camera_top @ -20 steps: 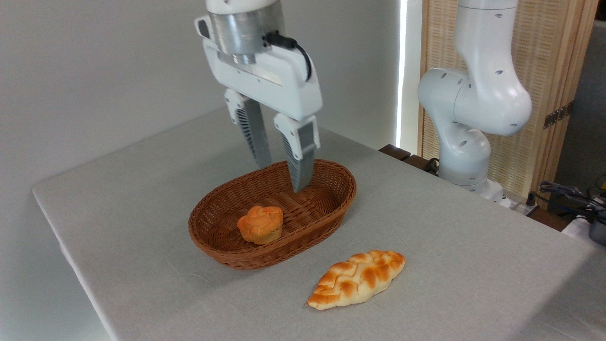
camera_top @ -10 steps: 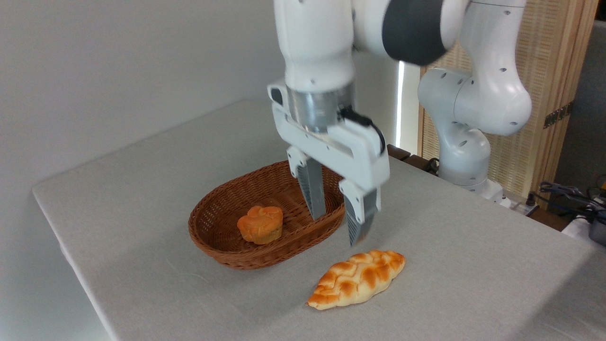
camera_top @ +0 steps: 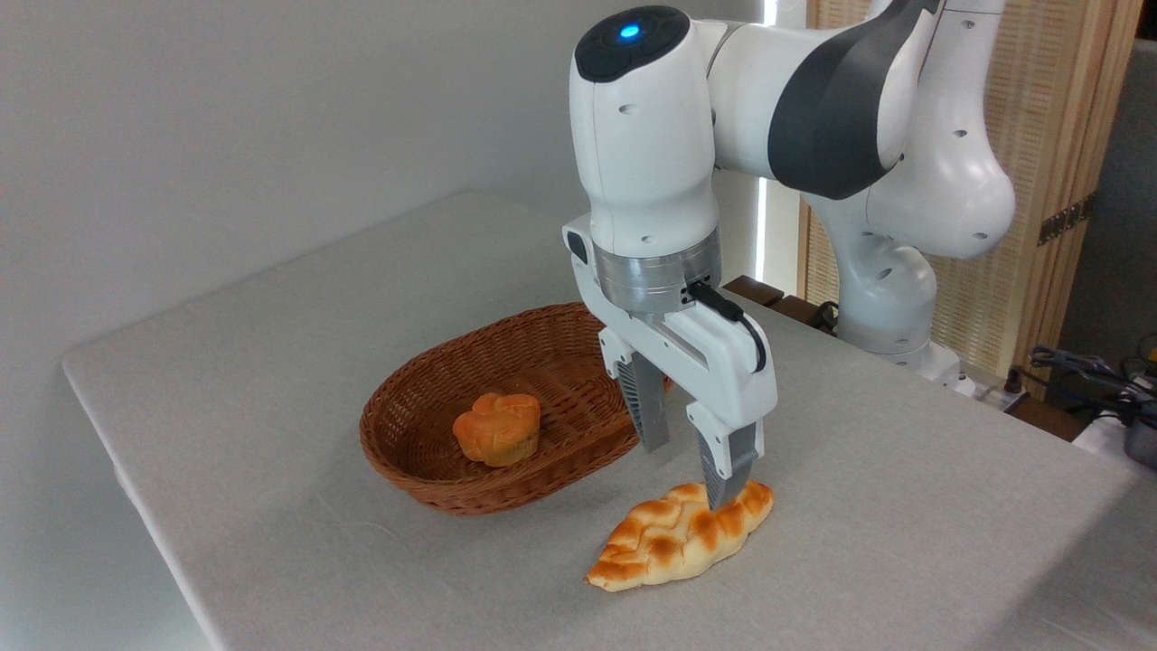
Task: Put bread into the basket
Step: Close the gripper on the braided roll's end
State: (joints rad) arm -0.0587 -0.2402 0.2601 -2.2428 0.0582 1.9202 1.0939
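The bread (camera_top: 673,538), a long braided loaf with toasted patches, lies on the grey table just in front of the basket. The basket (camera_top: 425,452), oval brown wicker, sits at the table's middle. My gripper (camera_top: 687,475) hangs open right above the loaf's far end, its jaws pointing down and nothing between them. One fingertip (camera_top: 719,493) overlaps the loaf's upper end in the picture; the other finger (camera_top: 653,425) is in front of the basket's right rim. Whether a finger touches the loaf I cannot tell.
A small round orange bun (camera_top: 497,428) lies inside the basket. The arm's white base (camera_top: 890,298) stands at the table's far right edge. Cables and dark gear (camera_top: 1098,384) lie beyond that edge. The table's left edge (camera_top: 136,506) drops off near the basket.
The gripper has travelled from above the basket's far side to the right and down, and now stands over the loaf's far end. Loaf, basket and bun have not moved.
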